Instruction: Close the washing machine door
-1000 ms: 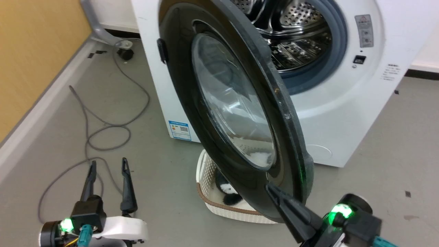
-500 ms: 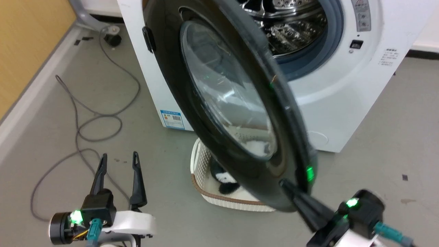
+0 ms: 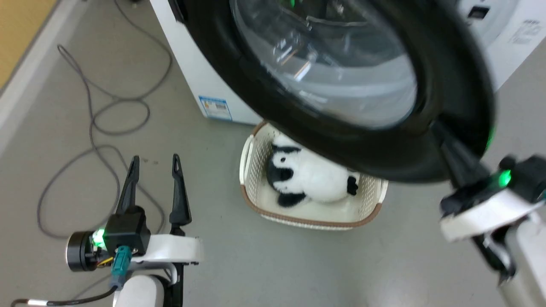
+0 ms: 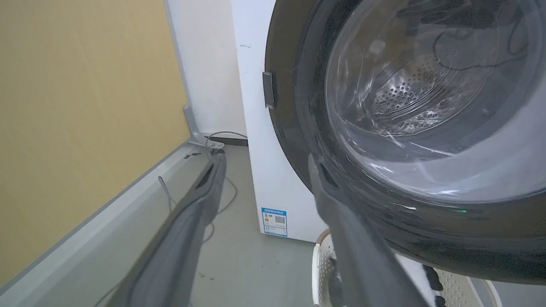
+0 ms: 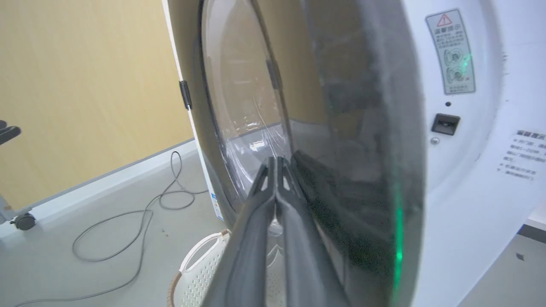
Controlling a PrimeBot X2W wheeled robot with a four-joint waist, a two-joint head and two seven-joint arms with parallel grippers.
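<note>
Right gripper [image 3: 438,128]: two long dark fingers pressed together with nothing between them, tips laid against the outer face of the washing machine door [image 3: 341,145]; in the right wrist view the closed gripper [image 5: 276,161] meets the glossy black surface just beside the edge of the glass window. Washing machine door [image 5: 358,128]: large, round, black, with a bulging clear window; it stands ajar, swung out from the front of the washing machine [image 5: 469,179], with its free rim apart from the white panel. On that panel, uncovered: a dark latch socket [image 5: 445,123] and a grey warning label [image 5: 452,51]. Washing machine [image 3: 187,72]: white box, with a small blue sticker [image 3: 215,106] low on its side. Left gripper [image 3: 155,158]: fingers spread wide, empty, well above the grey floor [image 3: 256,264], well apart from the door; in the left wrist view the gripper [image 4: 265,157] points toward the hinge side of the door [image 4: 294,128], and perforated steel shows through the glass. Cream basket [image 3: 249,157]: on the floor below the door, holding a black-and-white plush toy [image 3: 311,175]. Grey cable [image 3: 96,128]: looped on the floor to the left of the machine. Yellow wall [image 4: 85,106]: left of the machine, with a pale skirting at its foot.
</note>
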